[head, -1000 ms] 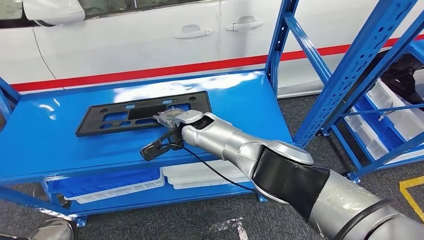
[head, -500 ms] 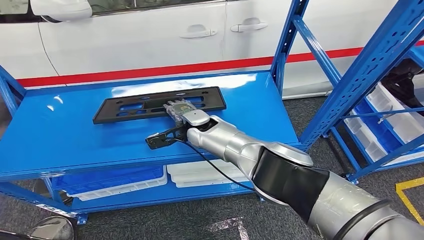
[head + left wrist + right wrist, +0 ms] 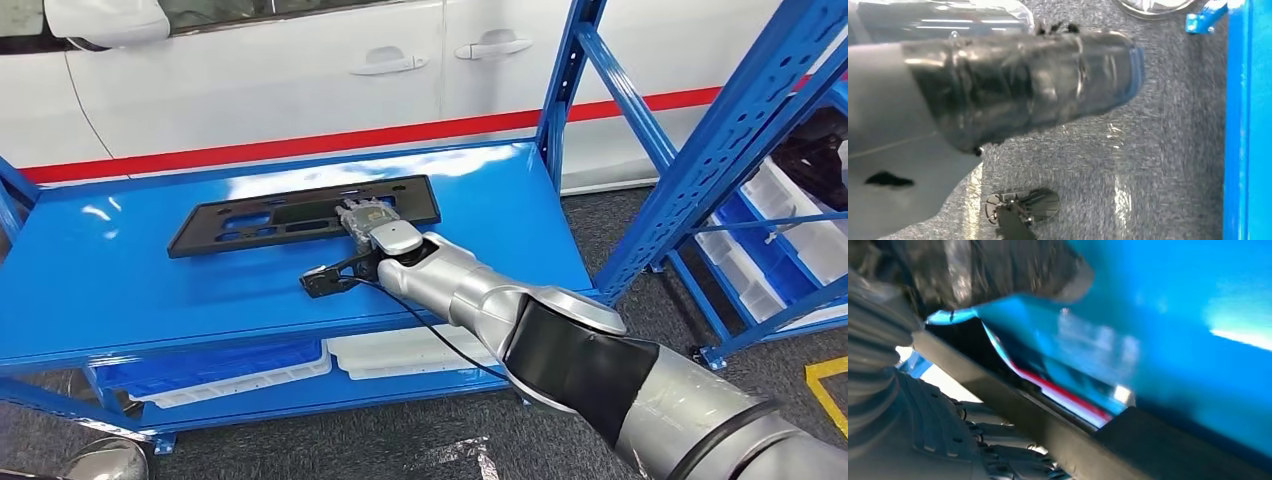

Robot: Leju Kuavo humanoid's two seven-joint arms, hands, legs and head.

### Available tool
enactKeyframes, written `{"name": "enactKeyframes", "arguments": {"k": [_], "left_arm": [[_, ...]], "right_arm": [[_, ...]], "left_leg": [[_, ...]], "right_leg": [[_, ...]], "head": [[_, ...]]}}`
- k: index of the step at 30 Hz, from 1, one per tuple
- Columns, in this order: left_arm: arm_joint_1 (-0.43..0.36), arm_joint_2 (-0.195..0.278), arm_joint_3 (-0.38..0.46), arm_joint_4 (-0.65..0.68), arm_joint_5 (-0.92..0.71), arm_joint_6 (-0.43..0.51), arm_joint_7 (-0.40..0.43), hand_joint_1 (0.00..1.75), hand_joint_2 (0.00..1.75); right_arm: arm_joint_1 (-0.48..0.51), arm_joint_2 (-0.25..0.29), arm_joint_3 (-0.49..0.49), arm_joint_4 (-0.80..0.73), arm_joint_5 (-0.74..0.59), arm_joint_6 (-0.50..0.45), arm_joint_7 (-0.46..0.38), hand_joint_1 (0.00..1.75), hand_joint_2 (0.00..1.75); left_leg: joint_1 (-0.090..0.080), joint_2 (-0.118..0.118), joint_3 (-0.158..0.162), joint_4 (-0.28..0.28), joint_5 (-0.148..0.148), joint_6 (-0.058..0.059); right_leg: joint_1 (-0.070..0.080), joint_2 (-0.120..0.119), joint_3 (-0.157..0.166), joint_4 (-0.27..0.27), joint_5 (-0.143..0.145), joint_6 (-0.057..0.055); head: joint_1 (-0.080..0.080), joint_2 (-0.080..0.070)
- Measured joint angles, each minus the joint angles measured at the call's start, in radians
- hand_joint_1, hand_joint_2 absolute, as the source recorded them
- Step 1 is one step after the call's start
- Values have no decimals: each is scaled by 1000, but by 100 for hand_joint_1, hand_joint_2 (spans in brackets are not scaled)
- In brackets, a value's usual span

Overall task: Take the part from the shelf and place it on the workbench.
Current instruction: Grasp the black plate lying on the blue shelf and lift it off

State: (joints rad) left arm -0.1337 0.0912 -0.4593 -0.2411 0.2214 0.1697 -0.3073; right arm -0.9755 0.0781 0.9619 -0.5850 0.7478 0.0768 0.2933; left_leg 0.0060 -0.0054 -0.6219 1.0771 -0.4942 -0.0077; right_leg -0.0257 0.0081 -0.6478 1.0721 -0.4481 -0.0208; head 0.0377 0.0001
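The part (image 3: pixel 260 222) is a long flat black plate with cut-outs, held just above the blue shelf surface (image 3: pixel 120 290) towards its back. My right hand (image 3: pixel 368 222) reaches in over the front edge and grips the plate at the near edge of its right half. In the right wrist view the plate's black edge (image 3: pixel 1173 445) runs between the thumb (image 3: pixel 998 270) and the ribbed fingers (image 3: pixel 908 430). My left hand (image 3: pixel 998 85) hangs over the grey floor in the left wrist view; how its fingers lie is unclear.
A white car (image 3: pixel 250 70) with a red stripe stands right behind the shelf. A blue upright (image 3: pixel 560 90) rises at the shelf's right rear corner. White bins (image 3: pixel 400 350) sit on the level below. A second blue rack with bins (image 3: pixel 780 230) stands to the right.
The camera has swayed slightly. My right hand has pushed a little farther in over the shelf, and the black plate has shifted slightly back and to the right with it.
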Motion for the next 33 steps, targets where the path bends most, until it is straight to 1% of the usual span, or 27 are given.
{"name": "enactKeyframes", "arguments": {"k": [1, 3, 4, 5, 6, 7, 8, 9, 10, 12, 14, 15, 16, 18, 19, 20, 21, 22, 23, 24, 25, 26, 27, 29, 30, 31, 33], "left_arm": [[0, 0, 0, 0, 1, -1, -2, 0, 0], [0, -1, 0, 0, 3, -4, -7, 0, 0], [2, -1, -1, 0, 4, -7, -8, 0, 0], [4, -2, -1, 0, 6, -10, -10, 0, 0], [5, -2, -1, 0, 8, -14, -12, 0, 0], [6, -2, -1, 0, 10, -17, -15, 0, 0], [5, -1, -1, 0, 13, -21, -19, 0, 0], [5, -1, -1, 0, 15, -25, -23, 0, 0], [5, -1, -1, 0, 17, -28, -26, 0, 0], [6, 0, -1, 0, 23, -35, -33, 0, 0], [9, 0, -1, 0, 30, -45, -39, 0, 0], [9, 0, -1, 0, 32, -50, -41, 0, 0], [9, -1, -1, 0, 33, -53, -43, 0, 0], [10, -2, -1, 0, 34, -56, -44, 0, 0], [10, -2, -1, 0, 34, -57, -44, 0, 0], [11, -2, -1, 0, 34, -58, -44, 0, 0], [12, -3, -1, 0, 34, -59, -44, 0, 0], [12, -3, -1, 0, 34, -60, -44, 0, 0], [12, -3, -1, 0, 34, -60, -44, 0, 0], [12, -3, -1, 0, 34, -60, -44, 0, 0], [11, -2, -1, 0, 34, -60, -44, 0, 0], [11, -2, -1, 0, 34, -60, -44, 0, 0], [12, -2, -1, 0, 34, -60, -44, 0, 0], [15, -2, -1, 0, 34, -60, -45, 0, 0], [15, -3, -1, 0, 34, -60, -45, 0, 0], [15, -3, -1, 0, 34, -60, -45, 0, 0], [15, -2, -1, 0, 34, -60, -45, 0, 0]], "right_arm": [[-1, 1, 0, 1, 3, 2, -1, 175, 175], [-1, 3, -1, 2, 8, 4, -2, 175, 175], [-1, 3, -2, 2, 9, 4, -3, 175, 175], [-2, 4, -2, 3, 9, 4, -4, 175, 175], [-3, 4, -3, 3, 10, 4, -6, 175, 175], [-4, 5, -5, 3, 10, 3, -8, 175, 175], [-5, 6, -7, 3, 10, 2, -10, 175, 175], [-7, 6, -10, 4, 11, 1, -12, 175, 175], [-7, 6, -13, 4, 12, 0, -14, 175, 175], [-8, 6, -17, 4, 20, -3, -16, 175, 175], [-7, 6, -18, 4, 33, -8, -18, 175, 175], [-7, 5, -18, 3, 38, -10, -19, 175, 175], [-6, 4, -19, 3, 41, -12, -20, 175, 175], [-1, 4, -19, 3, 44, -13, -21, 175, 175], [3, 4, -19, 3, 45, -13, -21, 175, 175], [7, 3, -19, 3, 45, -14, -21, 175, 175], [9, 3, -19, 3, 45, -14, -21, 175, 175], [9, 3, -19, 3, 45, -14, -21, 175, 175], [8, 3, -19, 3, 45, -14, -21, 175, 175], [6, 4, -19, 3, 45, -13, -22, 175, 175], [6, 4, -19, 2, 45, -13, -22, 175, 175], [6, 5, -19, 1, 45, -13, -23, 175, 175], [5, 5, -19, -1, 45, -14, -23, 175, 175], [4, 6, -19, -2, 45, -14, -24, 175, 175], [3, 7, -19, -3, 45, -14, -24, 175, 175], [2, 7, -19, -4, 45, -14, -24, 175, 175], [3, 7, -19, -4, 45, -14, -23, 175, 175]], "left_leg": [[1, 1, -21, 45, -24, -5], [3, 1, -82, 168, -74, -12], [3, 1, -106, 210, -82, -13], [3, 1, -114, 219, -71, -11], [3, 1, -103, 189, -43, -6], [1, 1, -76, 129, -4, 1], [-2, 0, -46, 64, 25, 9], [-6, 1, -19, 9, 44, 17], [-10, 1, -2, -27, 50, 23], [-17, 1, 11, -51, 47, 30], [-13, 3, 25, -77, 57, 35], [-9, 4, 34, -91, 63, 38], [-6, 6, 40, -102, 69, 40], [-5, 7, 41, -104, 70, 43], [-5, 8, 40, -101, 69, 44], [-4, 8, 39, -98, 67, 43], [-3, 7, 37, -92, 63, 41], [0, 6, 35, -82, 57, 37], [2, 4, 31, -70, 50, 30], [2, 2, 25, -52, 41, 23], [1, 0, 18, -39, 34, 16], [-1, -1, 12, -31, 31, 12], [-2, -3, 9, -28, 31, 8], [1, -3, 5, -25, 27, 3], [2, -2, -3, -6, 14, -1], [4, -1, -20, 31, -9, -5], [5, 1, -75, 152, -65, -13]], "right_leg": [[-1, 0, 1, 0, 0, -3], [1, 0, 2, 0, -2, -7], [3, 0, 3, 0, -2, -8], [5, 0, 4, 0, -3, -9], [8, 0, 7, 0, -5, -10], [10, 0, 10, 0, -6, -11], [11, 0, 13, -2, -7, -12], [12, 0, 15, -4, -7, -10], [11, 0, 15, -7, -6, -8], [10, 0, 16, -15, -1, 1], [12, 0, 19, -18, -3, 11], [13, -1, 14, -5, -15, 15], [14, -2, -1, 30, -37, 18], [13, -3, -55, 146, -92, 22], [12, -4, -82, 199, -108, 25], [9, -4, -96, 224, -108, 28], [6, -5, -91, 212, -89, 31], [2, -5, -68, 165, -57, 35], [-1, -6, -40, 109, -34, 39], [-3, -4, -15, 59, -18, 38], [-3, -3, -1, 29, -13, 34], [-1, -2, 2, 21, -19, 27], [1, -1, 1, 20, -18, 18], [0, -2, 1, 19, -15, 6], [-2, -3, 2, 17, -13, 0], [-3, -3, 3, 14, -11, -4], [-2, -4, 3, 12, -9, -9]], "head": [[0, 0], [0, 0], [0, 0], [0, 0], [0, 0], [0, 0], [0, 0], [0, 0], [0, 0], [0, 0], [0, 0], [1, 0], [2, 0], [4, 0], [4, 0], [4, 0], [4, 0], [4, 0], [4, 0], [4, 0], [4, 0], [3, 0], [3, 0], [3, 0], [3, 0], [3, 0], [2, 0]]}}
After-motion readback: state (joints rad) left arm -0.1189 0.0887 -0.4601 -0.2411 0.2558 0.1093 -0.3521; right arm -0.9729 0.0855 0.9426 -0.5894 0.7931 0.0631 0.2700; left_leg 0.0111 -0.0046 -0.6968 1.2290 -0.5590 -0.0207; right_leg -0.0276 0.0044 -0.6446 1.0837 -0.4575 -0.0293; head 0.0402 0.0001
